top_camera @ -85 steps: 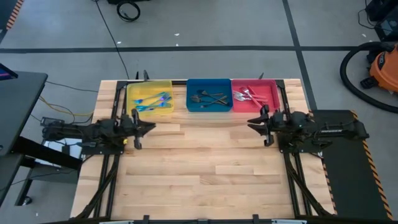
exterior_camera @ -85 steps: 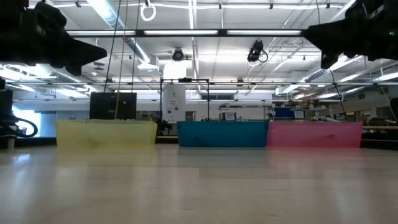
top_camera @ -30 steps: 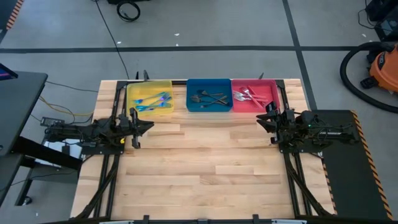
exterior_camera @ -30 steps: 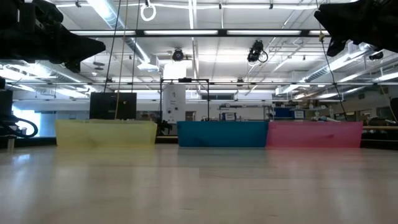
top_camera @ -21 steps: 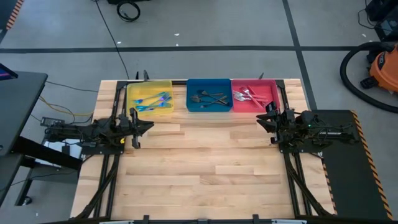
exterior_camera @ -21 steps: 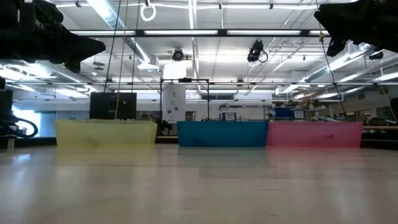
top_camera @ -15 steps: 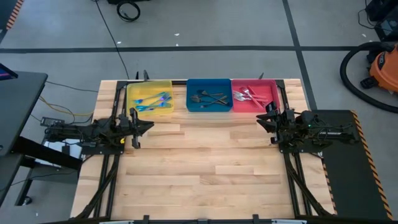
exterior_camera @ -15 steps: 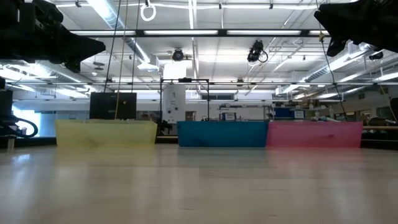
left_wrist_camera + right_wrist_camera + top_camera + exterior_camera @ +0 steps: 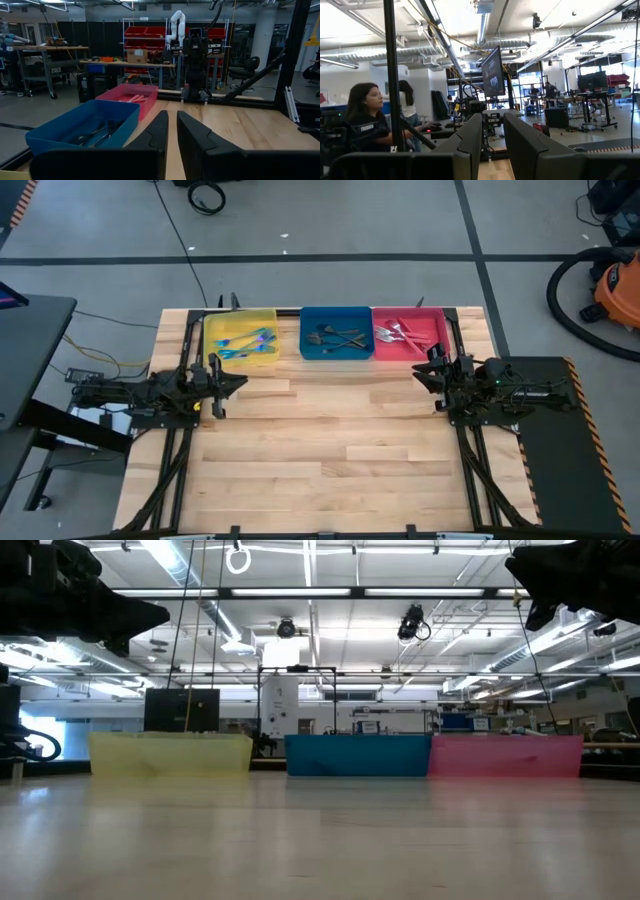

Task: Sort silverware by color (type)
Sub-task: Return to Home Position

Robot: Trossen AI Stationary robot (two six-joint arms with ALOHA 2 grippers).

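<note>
Right claw [image 9: 422, 372] has retreated to the surface's [image 9: 330, 440] right edge, left claw [image 9: 235, 384] opposite, both narrowly parted, empty; the silverware [image 9: 338, 337] looks light, stiff, slick, best pinched mid-handle.

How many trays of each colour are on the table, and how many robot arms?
Yellow tray: 1
Blue tray: 1
Pink tray: 1
Robot arms: 2, the left arm at the table's left edge, the right arm at its right edge
Total: 5
The cutlery in the trays is not counted.
</note>
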